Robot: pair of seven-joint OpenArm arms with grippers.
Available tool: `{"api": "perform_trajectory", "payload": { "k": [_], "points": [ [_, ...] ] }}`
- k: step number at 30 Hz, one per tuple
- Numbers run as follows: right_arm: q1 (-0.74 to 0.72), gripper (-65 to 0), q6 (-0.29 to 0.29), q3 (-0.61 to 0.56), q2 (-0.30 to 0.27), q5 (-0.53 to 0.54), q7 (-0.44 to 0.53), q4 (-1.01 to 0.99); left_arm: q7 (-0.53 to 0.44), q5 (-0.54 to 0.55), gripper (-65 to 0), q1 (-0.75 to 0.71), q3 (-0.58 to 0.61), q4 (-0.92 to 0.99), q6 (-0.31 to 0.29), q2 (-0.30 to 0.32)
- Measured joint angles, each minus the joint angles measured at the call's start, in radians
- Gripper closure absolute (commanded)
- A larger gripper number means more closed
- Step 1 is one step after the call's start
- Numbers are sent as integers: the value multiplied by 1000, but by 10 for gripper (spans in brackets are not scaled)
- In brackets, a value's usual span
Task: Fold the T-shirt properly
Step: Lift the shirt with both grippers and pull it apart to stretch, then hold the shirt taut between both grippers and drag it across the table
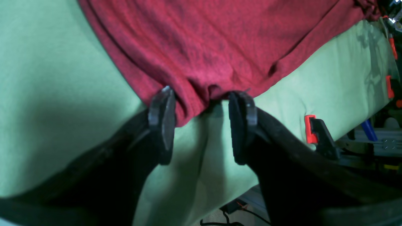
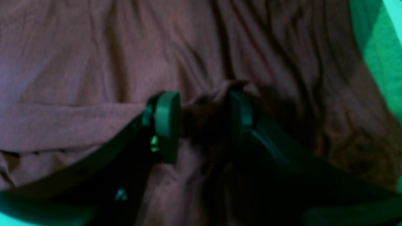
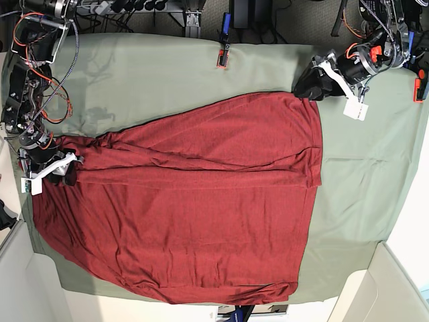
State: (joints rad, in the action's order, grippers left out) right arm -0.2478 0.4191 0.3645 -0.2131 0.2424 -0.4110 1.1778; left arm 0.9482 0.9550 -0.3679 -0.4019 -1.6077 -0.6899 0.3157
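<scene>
Between the two pads of the left gripper point(image 1: 201, 125), in the left wrist view, sits a puckered corner of the T-shirt point(image 1: 220, 44). The jaws stand apart with the corner's tip bunched at their ends; whether the pads pinch it cannot be told. Beneath the gripper lies green table cloth point(image 1: 62, 94); a clamp point(image 1: 317, 135) sits off to one side at the table edge.

In the right wrist view, blurred and dim, the right gripper point(image 2: 204, 122) has a raised fold of shirt point(image 2: 94, 62) between its pads, which stand apart. Fabric surrounds the tool on nearly all sides.

In the base view, the shirt point(image 3: 201, 215) lies spread over most of the table, one edge folded over diagonally. The left gripper point(image 3: 310, 84) sits at one far corner, the right gripper point(image 3: 57, 171) at the opposite end.

Risk, my judgement: the left pads catch only the corner tip, so a lift could slip it free. The cloth between the right pads looks bunched; pulling may drag several layers and skew the fold.
</scene>
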Motion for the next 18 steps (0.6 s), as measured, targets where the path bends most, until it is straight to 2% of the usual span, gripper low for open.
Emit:
{"api": "perform_trajectory", "payload": {
  "k": [3,5,7,9,11,13,16,18],
  "points": [
    [1,-248,0,1,0,26,-2,1,-6,-13,-303,2,1,0,0,0],
    [1,-248,32,16,1,44,-17,19,-8,-16,-294,2,1,0,0,0],
    [1,-248,50,44,3,83,-21,47,-15,-24,-230,2,1,0,0,0],
    [1,-248,56,81,3,109,-38,85,-38,-63,-132,2,1,0,0,0],
    [1,-248,57,120,3,124,-78,126,-69,-105,-48,2,1,0,0,0],
    [1,-248,57,157,2,125,-137,169,-96,-128,0,2,2,0,0,1],
    [7,-248,57,209,-3,173,-231,218,-101,-135,0,3,2,0,0,4],
    [38,-248,62,232,-13,213,-245,249,-101,-138,0,3,2,-2,0,6]
  ]
}}
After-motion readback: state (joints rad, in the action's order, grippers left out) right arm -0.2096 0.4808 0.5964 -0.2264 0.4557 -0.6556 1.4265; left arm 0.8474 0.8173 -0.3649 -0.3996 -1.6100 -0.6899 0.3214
